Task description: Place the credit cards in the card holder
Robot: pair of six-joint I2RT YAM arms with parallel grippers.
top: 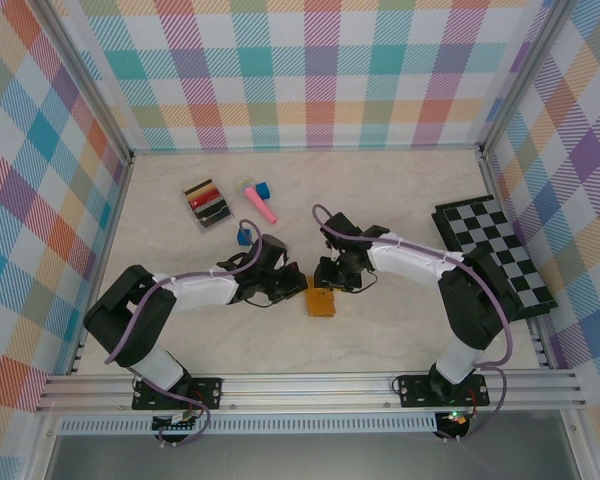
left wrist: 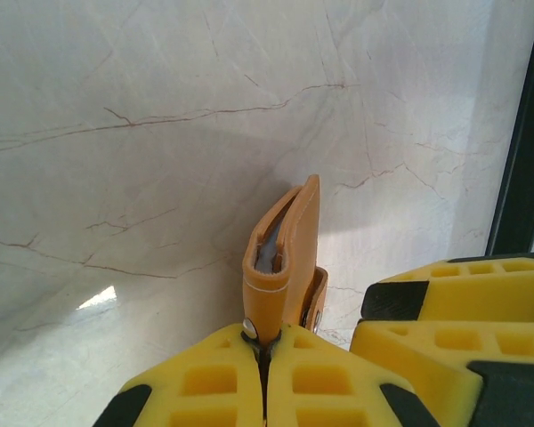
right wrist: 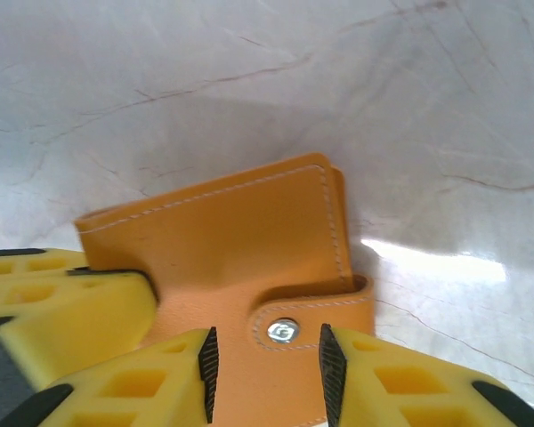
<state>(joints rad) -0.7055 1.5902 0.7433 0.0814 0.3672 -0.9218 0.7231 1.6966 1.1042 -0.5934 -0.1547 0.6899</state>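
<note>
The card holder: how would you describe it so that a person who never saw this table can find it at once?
On the pale marble-look table, look at the middle, toward the near edge. The card holder is there: a small orange-brown leather fold with a metal snap, the only orange thing, unlike the black-and-white chequered board at the right.

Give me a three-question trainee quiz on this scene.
1. True or false: the holder is folded, not spread open.
2. Which is shut on it? A left gripper, B right gripper.
3. Fill in: the cards lie on the ___ arm's side.
Key: 1 true; 2 A, the right gripper is open around the snap tab; 3 left.
</note>
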